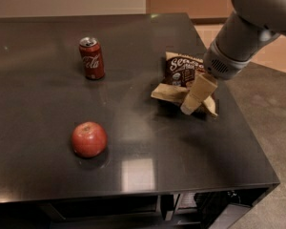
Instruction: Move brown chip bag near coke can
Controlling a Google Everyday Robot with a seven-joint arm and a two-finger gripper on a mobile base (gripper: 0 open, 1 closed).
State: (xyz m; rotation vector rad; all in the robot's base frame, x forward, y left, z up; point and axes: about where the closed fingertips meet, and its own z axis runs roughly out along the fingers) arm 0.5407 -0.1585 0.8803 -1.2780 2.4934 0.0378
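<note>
My gripper point(196, 98) hangs low over the right part of the chip bag point(180, 74), its tan tip in front of the crumpled foil. Whether it is spread, I can't make out, but it is not closed on anything. The bag lies near the right edge of the table point(38, 109). The coke can point(91, 58) stands upright well to the left, and an apple point(88, 139) sits nearer the front.
</note>
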